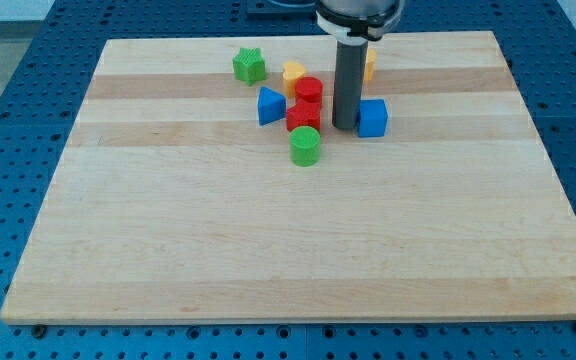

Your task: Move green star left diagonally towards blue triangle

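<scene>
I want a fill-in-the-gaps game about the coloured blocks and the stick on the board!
1. The green star sits nearest the view's ____ edge of the wooden board.
2. My tip rests right beside the blue ____.
3. The blue triangle lies to the view's ____ of the red blocks.
4. The block lowest in the view is the ____ cylinder.

Missing words: top; cube; left; green

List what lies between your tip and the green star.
Camera view: between my tip and the green star lie the red cylinder and a yellow block.
</scene>
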